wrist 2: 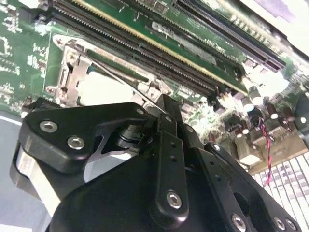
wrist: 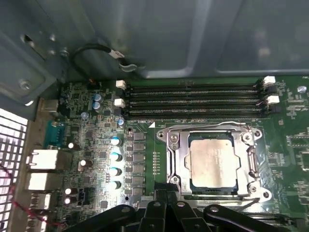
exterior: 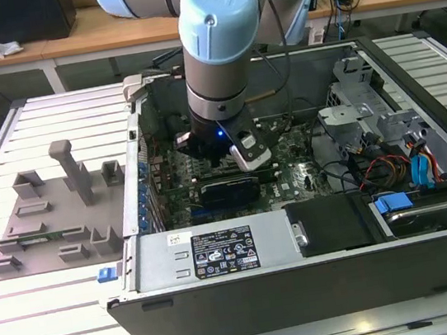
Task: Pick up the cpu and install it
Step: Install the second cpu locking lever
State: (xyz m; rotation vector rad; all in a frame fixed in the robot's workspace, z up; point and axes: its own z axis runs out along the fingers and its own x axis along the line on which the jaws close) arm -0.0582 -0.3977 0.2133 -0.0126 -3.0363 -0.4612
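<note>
The cpu (wrist: 214, 162), a flat square chip with a silver-grey top, lies inside the metal-framed socket (wrist: 176, 159) on the green motherboard (wrist: 96, 140). In the second wrist view the cpu (wrist 2: 104, 89) shows as a pale square just beyond the black gripper body. My gripper (wrist: 166, 212) hangs close above the board at the socket's near edge, apart from the chip. In the exterior view the gripper (exterior: 225, 152) is down inside the open computer case (exterior: 307, 289), under the arm's blue-capped wrist. Nothing shows in its grasp.
Black memory slots (wrist: 193, 99) run along the far side of the socket. A grey fixture tray (exterior: 55, 216) lies on the table at the exterior view's left. A black expansion card (exterior: 228, 188), a power supply (exterior: 210, 253) and drive cables (exterior: 390, 169) crowd the case.
</note>
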